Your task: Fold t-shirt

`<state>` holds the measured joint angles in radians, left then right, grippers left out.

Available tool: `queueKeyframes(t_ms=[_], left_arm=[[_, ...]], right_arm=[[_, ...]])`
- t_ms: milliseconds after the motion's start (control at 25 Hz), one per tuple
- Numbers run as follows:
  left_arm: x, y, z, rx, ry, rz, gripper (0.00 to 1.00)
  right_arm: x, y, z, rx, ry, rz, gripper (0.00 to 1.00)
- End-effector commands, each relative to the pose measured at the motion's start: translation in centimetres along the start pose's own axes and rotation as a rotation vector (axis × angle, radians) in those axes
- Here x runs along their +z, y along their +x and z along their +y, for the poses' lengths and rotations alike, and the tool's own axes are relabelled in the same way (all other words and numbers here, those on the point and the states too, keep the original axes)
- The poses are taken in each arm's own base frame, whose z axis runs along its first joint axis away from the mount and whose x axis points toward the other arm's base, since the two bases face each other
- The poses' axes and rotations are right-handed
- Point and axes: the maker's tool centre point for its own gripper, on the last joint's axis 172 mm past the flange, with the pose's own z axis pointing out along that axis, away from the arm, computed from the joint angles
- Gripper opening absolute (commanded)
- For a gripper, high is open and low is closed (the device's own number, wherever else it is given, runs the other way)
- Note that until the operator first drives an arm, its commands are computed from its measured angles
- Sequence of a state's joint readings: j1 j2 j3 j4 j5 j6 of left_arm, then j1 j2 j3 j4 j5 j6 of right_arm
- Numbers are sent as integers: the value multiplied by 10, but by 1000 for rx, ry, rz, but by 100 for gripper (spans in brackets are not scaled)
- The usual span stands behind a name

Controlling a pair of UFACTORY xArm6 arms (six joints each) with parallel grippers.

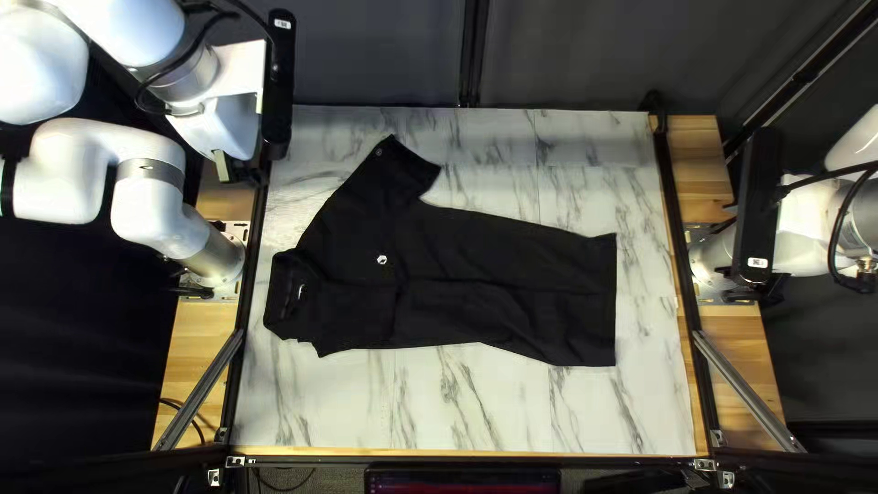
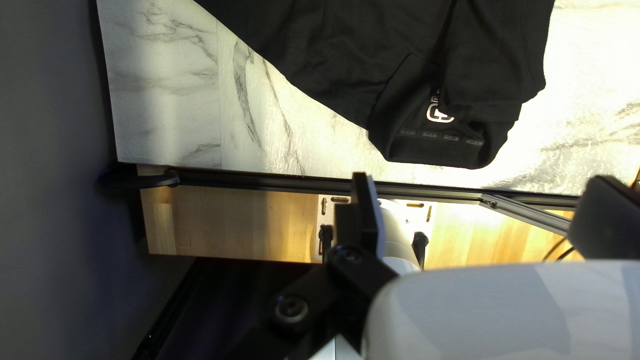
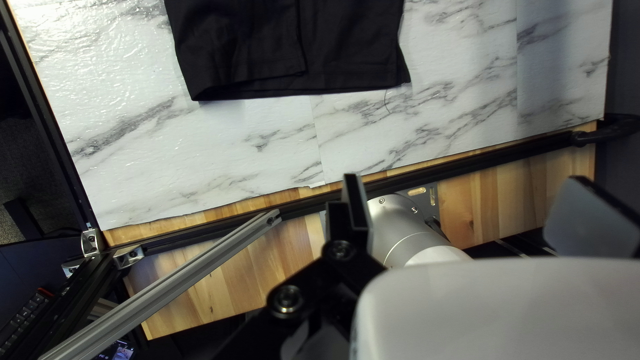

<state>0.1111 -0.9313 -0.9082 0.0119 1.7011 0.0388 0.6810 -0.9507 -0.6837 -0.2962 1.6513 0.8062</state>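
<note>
See left pincer (image 1: pixel 240 172) past collar (image 1: pixel 282 297) of black t-shirt (image 1: pixel 457 274), right pincer (image 1: pixel 752 291) past hem (image 1: pixel 612 302); note both off cloth, fingers spread wide.

A black, short-sleeved cloth t-shirt (image 1: pixel 457 265) with a small white emblem (image 1: pixel 382 261) lies partly folded on the white marble-patterned tabletop (image 1: pixel 512 402), collar (image 1: pixel 281 297) at the left of the top left view, hem (image 1: pixel 611 302) rightward. One sleeve (image 1: pixel 393 176) spreads toward the far edge; lengthwise creases line the body.
</note>
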Motion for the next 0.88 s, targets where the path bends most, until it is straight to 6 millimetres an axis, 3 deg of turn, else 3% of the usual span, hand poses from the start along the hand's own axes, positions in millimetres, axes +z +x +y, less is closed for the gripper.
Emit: queueKeyframes(t_ms=[40, 200, 280, 400, 480, 560, 760, 880], left_arm=[[0, 0, 0, 0, 0, 0, 100], [0, 0, 0, 0, 0, 0, 100], [0, 0, 0, 0, 0, 0, 100], [0, 0, 0, 0, 0, 0, 100], [0, 0, 0, 0, 0, 0, 100], [0, 0, 0, 0, 0, 0, 100], [0, 0, 0, 0, 0, 0, 100], [0, 0, 0, 0, 0, 0, 100]], right_arm=[[97, 18, -7, -62, 55, -36, 100], [161, 8, -22, -90, 122, -41, 100], [198, -1, -42, -116, 166, -36, 100], [227, -4, -68, -163, 223, -17, 100], [235, -6, -77, -188, 245, -13, 100], [239, -15, -71, -145, 196, -24, 100], [239, -15, -71, -145, 196, -24, 100], [250, -8, -68, -147, 224, -95, 100]])
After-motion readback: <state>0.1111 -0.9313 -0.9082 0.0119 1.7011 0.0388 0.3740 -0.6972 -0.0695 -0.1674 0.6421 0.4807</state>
